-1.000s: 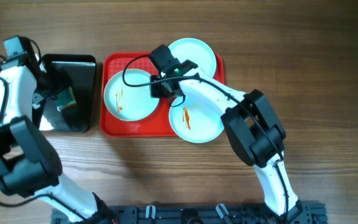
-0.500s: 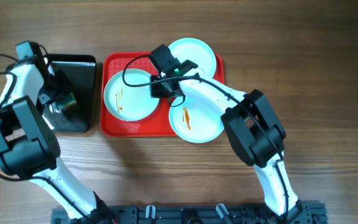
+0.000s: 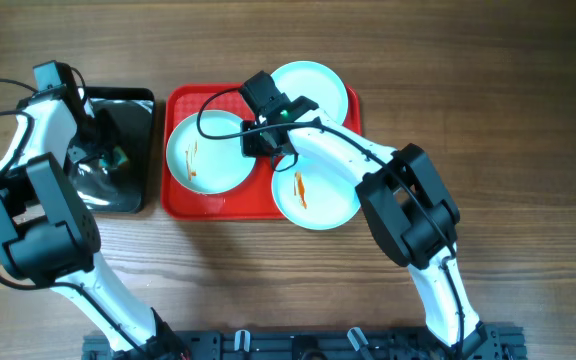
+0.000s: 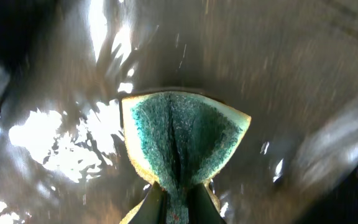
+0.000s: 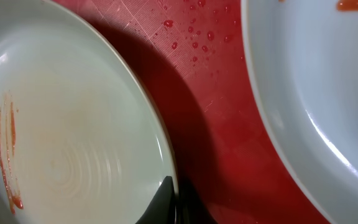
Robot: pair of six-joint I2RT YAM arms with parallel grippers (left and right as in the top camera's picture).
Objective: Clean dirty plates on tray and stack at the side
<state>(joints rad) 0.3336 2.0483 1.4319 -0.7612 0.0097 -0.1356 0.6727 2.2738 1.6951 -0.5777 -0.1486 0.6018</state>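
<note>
Left jaws pinch a green sponge over the black tray, nine o'clock of the red tray. Right jaws grip the nine-o'clock plate by its rim.

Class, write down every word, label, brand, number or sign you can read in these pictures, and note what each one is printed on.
None: no readable text shows on the red tray, the plates, the black tray, the sponge or the robot arms.
</note>
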